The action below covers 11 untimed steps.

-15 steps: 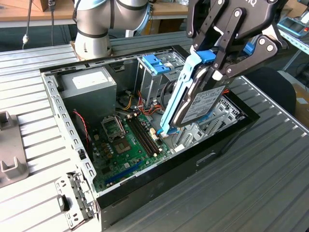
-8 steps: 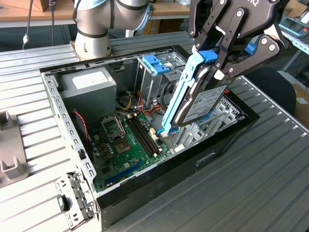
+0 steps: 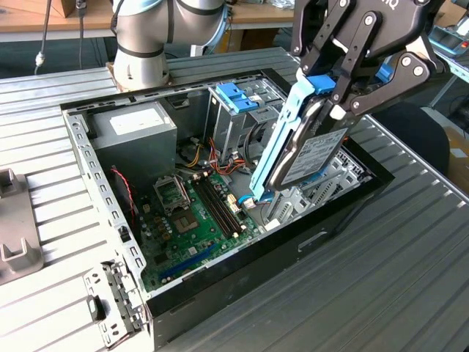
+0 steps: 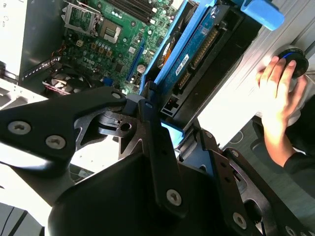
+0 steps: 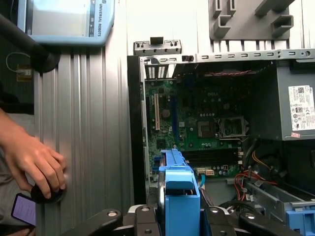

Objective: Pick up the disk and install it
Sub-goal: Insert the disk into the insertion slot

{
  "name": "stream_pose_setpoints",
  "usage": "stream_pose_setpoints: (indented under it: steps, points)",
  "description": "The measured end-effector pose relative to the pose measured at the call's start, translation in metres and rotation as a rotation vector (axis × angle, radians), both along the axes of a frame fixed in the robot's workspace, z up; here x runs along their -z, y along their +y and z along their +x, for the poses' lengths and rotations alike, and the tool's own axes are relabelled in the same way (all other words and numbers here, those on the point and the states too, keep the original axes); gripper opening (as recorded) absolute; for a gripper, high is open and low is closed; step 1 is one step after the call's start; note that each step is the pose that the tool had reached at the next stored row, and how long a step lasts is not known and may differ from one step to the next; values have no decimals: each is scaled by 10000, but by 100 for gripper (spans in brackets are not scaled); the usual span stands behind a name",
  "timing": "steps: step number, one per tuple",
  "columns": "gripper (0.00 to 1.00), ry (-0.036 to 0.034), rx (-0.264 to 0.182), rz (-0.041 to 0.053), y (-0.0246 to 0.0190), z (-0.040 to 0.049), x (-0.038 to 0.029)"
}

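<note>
While my tool clamps the disk by its top edge, the disk hangs tilted above the open case, toward the exterior view's right, lower end still well above the board. Pickup looks done; installing, I judge, calls for squaring it to the cage.

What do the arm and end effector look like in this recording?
The arm is built of thick silver-grey cylindrical joints. The end effector is matte black, its two fingers made of flat linkage bars pinned with round silver screws.
</note>
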<state>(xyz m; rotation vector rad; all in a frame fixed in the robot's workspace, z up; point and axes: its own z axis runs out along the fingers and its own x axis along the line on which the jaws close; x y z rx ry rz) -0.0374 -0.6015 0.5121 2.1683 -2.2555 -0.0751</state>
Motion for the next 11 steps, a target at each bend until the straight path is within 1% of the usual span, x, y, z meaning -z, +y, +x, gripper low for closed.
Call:
stream_pose_setpoints:
  steps: [11]
  points:
    - [37, 0, 0, 0, 0, 50, 0]
